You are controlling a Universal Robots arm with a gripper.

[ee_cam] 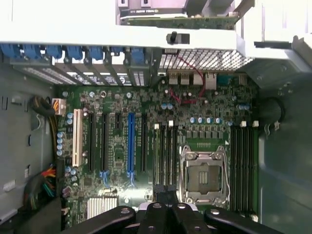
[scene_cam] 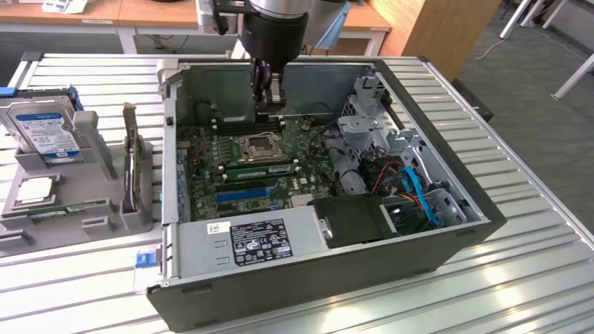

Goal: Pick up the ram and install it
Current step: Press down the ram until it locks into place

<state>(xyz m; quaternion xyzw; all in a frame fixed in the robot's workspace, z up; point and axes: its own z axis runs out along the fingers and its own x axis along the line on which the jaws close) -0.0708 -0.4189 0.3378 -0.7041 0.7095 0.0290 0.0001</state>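
The ram (scene_cam: pixel 67 208), a long, narrow green stick, lies flat in a groove of the grey moulded holder (scene_cam: pixel 93 226) on the ribbed metal tabletop (scene_cam: pixel 519 278), at the exterior view's left and well apart from the tool. In the same holder, a square silvery processor chip (scene_cam: pixel 35 189) sits just behind the ram. A blue-labelled silver hard drive (scene_cam: pixel 42 129) stands upright at the far end, and a dark expansion card (scene_cam: pixel 130 160) stands on edge beside the computer.

The tool (scene_cam: pixel 271 97) hangs from the arm's black cylindrical wrist above the open black tower case (scene_cam: pixel 446 236). Its fingers are pressed together, and whether anything thin is pinched between them cannot be told. It is high over the green motherboard (ee_cam: pixel 117 146), well clear of the long black memory slots (scene_cam: pixel 243 126) and the bare, metal-framed processor socket (scene_cam: pixel 260 146).

In the wrist view the board shows rows of black slots, one white slot (ee_cam: pixel 76 139) and one blue slot (ee_cam: pixel 130 146), small round capacitors and a finned silver heatsink (ee_cam: pixel 101 207). A grey boxy power supply (scene_cam: pixel 250 240) with a black-and-white label sits at the case's near edge, and blue cables (scene_cam: pixel 422 195) curl at the exterior view's right.
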